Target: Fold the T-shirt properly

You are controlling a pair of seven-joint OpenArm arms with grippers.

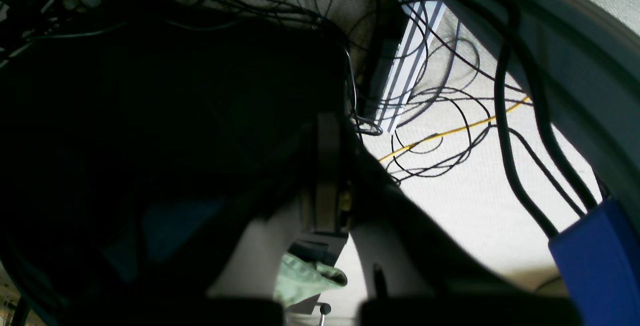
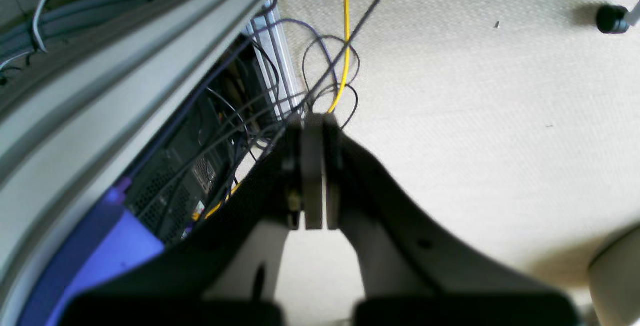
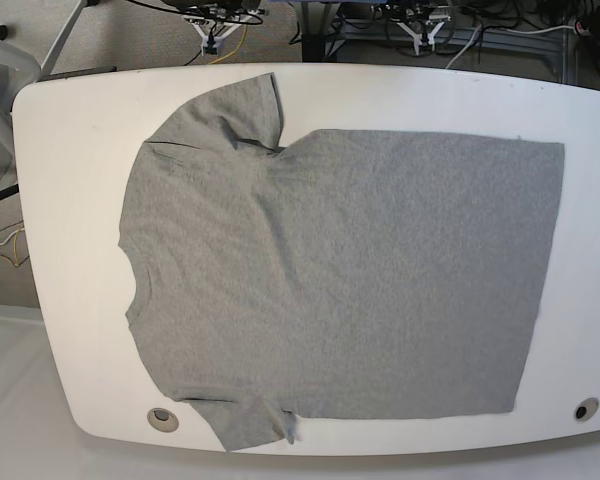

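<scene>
The heather-grey T-shirt lies spread flat on the white table in the base view, neck to the left, hem to the right, one sleeve at the far edge and one at the near edge. Both grippers show at the top edge of the base view. In the left wrist view my left gripper is shut and empty, hanging off the table over the floor. In the right wrist view my right gripper is shut and empty, also over the floor. The shirt is in neither wrist view.
Tangled black cables and a yellow cable lie on the pale floor. An aluminium frame rail runs beside the right gripper. The table has small round holes near its front corners. A chair caster stands at the far right.
</scene>
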